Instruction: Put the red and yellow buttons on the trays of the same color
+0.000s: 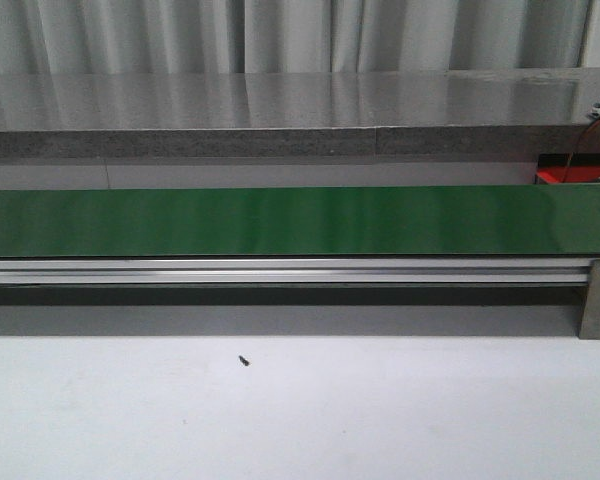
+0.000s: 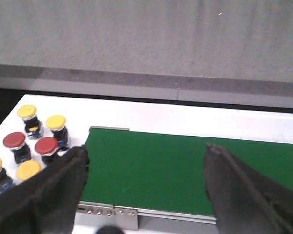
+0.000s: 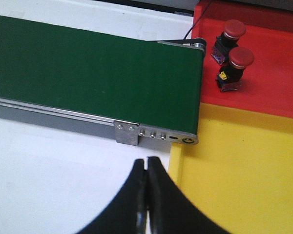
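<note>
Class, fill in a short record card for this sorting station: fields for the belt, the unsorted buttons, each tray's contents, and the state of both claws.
belt: green conveyor belt, nothing on it in any view
unsorted buttons: four yellow buttons and two red buttons, standing on the white table beside the belt's end
red tray: two red buttons
yellow tray: no buttons on the visible part
left claw: open, empty, above the belt
right claw: shut, empty, near the yellow tray's edge
</note>
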Controlling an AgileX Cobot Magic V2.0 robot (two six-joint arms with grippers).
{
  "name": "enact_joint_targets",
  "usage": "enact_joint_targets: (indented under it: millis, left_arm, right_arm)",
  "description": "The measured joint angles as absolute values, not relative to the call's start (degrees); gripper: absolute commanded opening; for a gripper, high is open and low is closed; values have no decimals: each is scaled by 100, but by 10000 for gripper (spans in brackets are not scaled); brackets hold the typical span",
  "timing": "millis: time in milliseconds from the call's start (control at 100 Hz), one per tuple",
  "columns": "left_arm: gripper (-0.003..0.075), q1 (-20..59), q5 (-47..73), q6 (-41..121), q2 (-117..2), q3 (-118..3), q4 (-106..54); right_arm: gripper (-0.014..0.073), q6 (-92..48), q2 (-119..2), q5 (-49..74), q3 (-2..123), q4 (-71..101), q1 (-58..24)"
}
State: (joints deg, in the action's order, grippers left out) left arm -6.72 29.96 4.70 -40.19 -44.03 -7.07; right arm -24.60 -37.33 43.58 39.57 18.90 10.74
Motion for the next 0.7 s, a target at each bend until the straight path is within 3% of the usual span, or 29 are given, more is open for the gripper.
enact_joint_targets:
  millis: [440,700]
  left_arm:
    - [495,-882,4103,-263,-6690,-6270,601]
    - [495,-1594,3955,-734,-7826,-6553,980]
  right_arm:
    - [-96,-2460,-3733,4358,3957,1890,1074]
    - [-96,-2460,-3733,4358,3957,1890,1074]
